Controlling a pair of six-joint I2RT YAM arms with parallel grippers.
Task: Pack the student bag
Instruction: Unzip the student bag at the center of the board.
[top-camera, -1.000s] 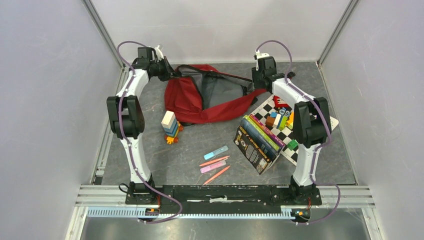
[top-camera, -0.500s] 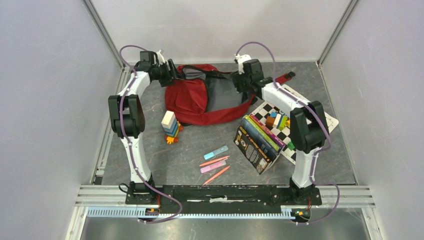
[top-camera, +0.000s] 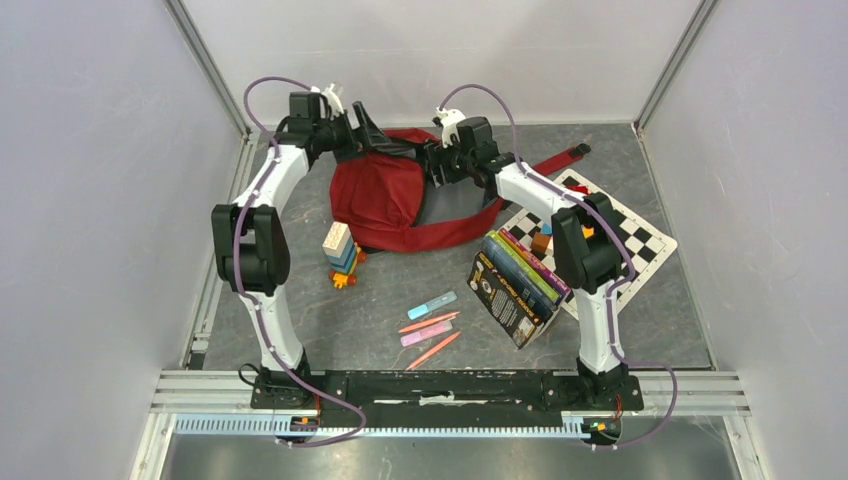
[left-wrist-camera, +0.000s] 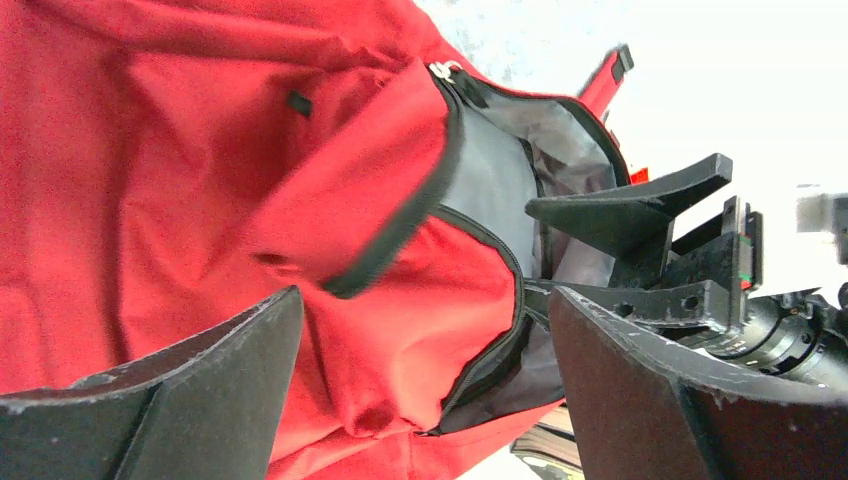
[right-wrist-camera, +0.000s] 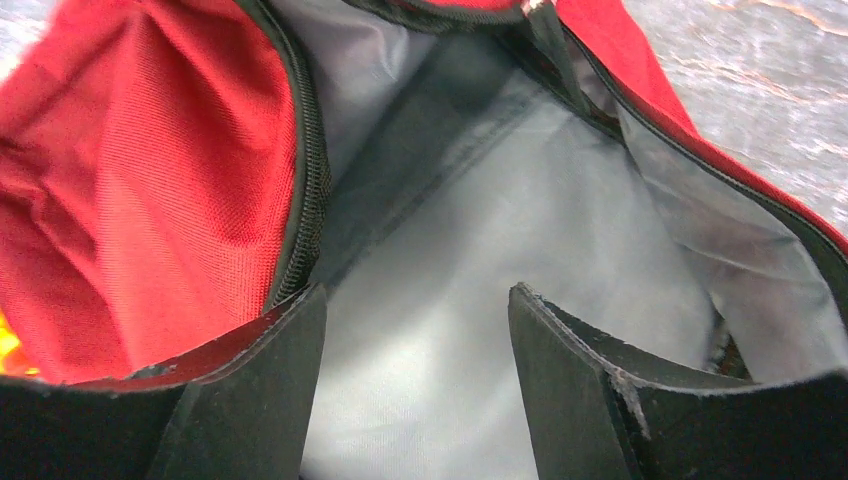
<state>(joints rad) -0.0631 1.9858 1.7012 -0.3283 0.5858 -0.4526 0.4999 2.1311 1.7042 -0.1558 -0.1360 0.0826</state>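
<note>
While the table (top-camera: 300, 320) was occupied at its far middle by the student bag (top-camera: 385, 195), between the two arms, the bag was found lying on its side. Its mouth was seen flatter than a second before, with less grey lining shown from above. The books (top-camera: 515, 285) and the block tower (top-camera: 340, 252) were left outside it, nearer the arm bases, so nothing was judged as packed yet. Both grips were released within that second. The right gripper (right-wrist-camera: 418, 295) was moved leftwards to the mouth and was spread wide over the lining, with nothing held. The left gripper (left-wrist-camera: 420, 300) was likewise opened wide beside the red flap, empty. The mouth would probably have to be taken again.
</note>
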